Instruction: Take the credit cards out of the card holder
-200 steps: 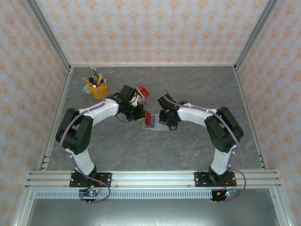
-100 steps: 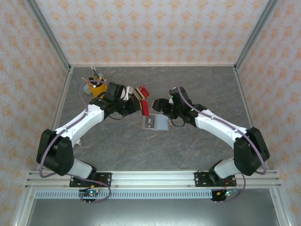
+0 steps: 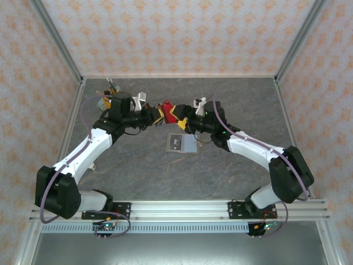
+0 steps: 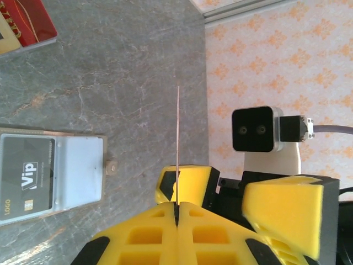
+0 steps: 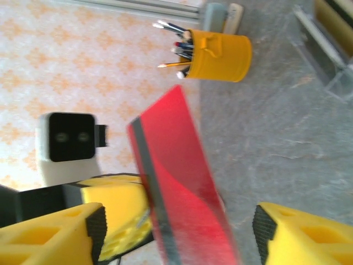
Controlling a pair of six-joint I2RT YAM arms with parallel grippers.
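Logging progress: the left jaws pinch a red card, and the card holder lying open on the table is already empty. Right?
Not empty: a dark card sits in the open card holder, as the left wrist view shows. The left jaws do pinch a red card.

Red card [image 5: 179,187] between parted fingers [image 5: 49,237] — cup [image 5: 220,55] behind.

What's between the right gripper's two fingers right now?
A red card, pinched in the shut left gripper, stands in the gap between the right gripper's open fingers. The right wrist view shows this.
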